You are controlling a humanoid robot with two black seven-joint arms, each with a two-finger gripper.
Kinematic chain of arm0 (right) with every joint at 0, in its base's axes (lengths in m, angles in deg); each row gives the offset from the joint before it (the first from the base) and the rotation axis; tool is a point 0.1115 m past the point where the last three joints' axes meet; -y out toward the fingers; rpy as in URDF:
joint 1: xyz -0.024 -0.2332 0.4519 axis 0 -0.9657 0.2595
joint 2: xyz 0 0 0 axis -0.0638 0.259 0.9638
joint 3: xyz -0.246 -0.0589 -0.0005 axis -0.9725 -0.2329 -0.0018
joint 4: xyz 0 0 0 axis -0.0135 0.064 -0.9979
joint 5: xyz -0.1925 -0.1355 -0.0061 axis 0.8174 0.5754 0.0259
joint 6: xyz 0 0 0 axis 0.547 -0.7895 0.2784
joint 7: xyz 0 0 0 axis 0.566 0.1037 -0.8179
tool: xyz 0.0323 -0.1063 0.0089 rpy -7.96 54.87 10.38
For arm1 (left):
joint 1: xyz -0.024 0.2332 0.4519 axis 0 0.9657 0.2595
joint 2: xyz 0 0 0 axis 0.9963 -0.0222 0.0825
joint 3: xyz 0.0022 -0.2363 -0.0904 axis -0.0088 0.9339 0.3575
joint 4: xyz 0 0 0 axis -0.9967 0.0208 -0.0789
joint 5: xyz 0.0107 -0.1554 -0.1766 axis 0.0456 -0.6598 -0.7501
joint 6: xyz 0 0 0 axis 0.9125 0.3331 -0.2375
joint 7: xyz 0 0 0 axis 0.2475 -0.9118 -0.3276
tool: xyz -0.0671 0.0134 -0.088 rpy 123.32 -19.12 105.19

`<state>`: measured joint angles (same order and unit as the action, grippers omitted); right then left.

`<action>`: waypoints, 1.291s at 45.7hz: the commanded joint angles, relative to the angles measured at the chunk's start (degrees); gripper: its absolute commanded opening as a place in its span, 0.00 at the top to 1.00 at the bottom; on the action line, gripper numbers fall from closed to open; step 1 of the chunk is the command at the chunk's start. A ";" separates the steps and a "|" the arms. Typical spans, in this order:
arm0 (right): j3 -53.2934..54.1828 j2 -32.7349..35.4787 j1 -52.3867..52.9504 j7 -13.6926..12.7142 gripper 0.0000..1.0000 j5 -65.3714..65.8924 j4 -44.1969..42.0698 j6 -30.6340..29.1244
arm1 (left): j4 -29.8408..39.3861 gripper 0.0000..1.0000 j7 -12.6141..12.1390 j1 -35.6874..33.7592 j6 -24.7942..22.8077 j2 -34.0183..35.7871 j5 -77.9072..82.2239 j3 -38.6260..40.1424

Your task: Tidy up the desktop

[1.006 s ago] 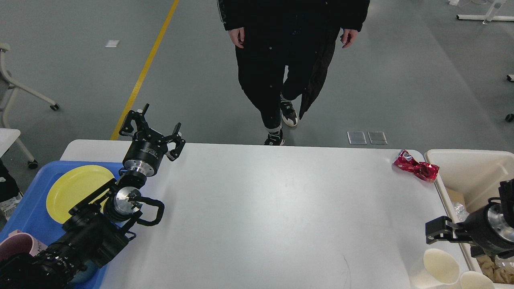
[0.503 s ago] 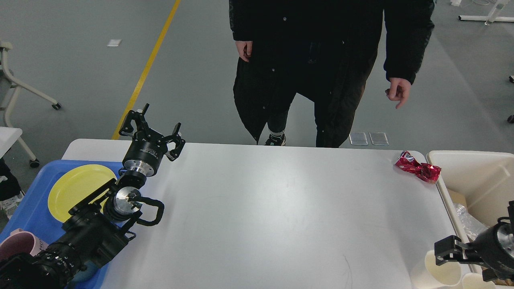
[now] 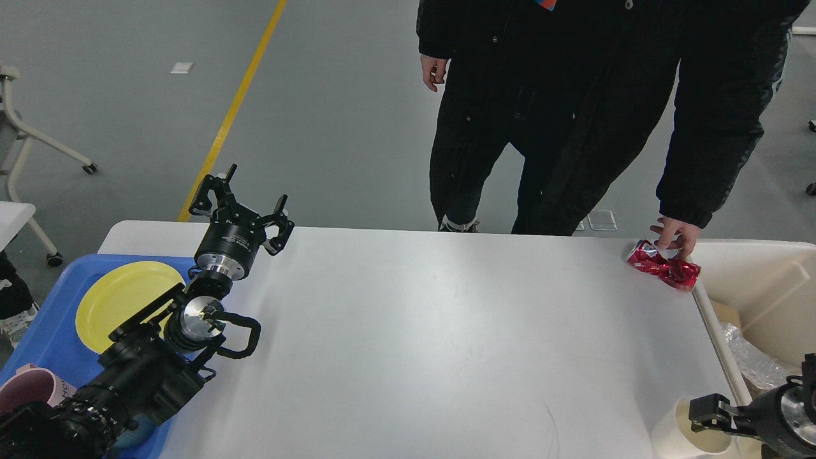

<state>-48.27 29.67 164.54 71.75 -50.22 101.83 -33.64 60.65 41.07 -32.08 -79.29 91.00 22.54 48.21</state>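
The white desktop (image 3: pixel 433 338) fills the middle of the head view. A crumpled red foil wrapper (image 3: pixel 663 268) lies at its far right edge, and a person's hand (image 3: pixel 672 233) touches it. A cream paper cup (image 3: pixel 682 433) stands at the front right corner. My left gripper (image 3: pixel 245 204) is open and empty, held above the far left of the desktop. My right gripper (image 3: pixel 707 408) shows only as a dark end piece over the paper cup, and its fingers cannot be told apart.
A blue tray (image 3: pixel 44 331) at the left holds a yellow plate (image 3: pixel 121 299) and a pink cup (image 3: pixel 29 389). A cream-white bin (image 3: pixel 765 280) with rubbish inside stands at the right. A person in black (image 3: pixel 574 115) leans over the far edge.
The person has stepped right, leaned in and lowered a hand onto the red wrapper. My right arm has drawn back toward the lower right corner. My left arm has not moved.
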 commanded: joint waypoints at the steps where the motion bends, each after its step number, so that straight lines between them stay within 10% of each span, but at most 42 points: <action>1: 0.34 -0.10 -2.79 0.79 0.01 0.05 -2.15 3.91 | 0.00 0.04 0.02 0.06 0.00 0.02 0.00 0.00; 14: 0.34 -0.19 -4.46 5.80 1.00 0.22 -1.72 6.64 | 0.00 0.04 0.02 0.06 0.00 -0.07 0.00 0.00; 45: -0.72 1.13 4.49 5.80 1.00 0.14 2.85 6.38 | 0.00 0.04 0.02 0.06 0.00 0.02 0.00 0.00; 59: -0.98 -1.76 41.57 5.97 1.00 0.14 7.07 -29.90 | 0.00 0.04 0.02 0.06 0.00 0.02 0.00 0.00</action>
<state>-49.96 30.39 192.87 77.63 -50.08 107.04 -49.47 60.66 41.07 -32.04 -79.29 91.02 22.54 48.21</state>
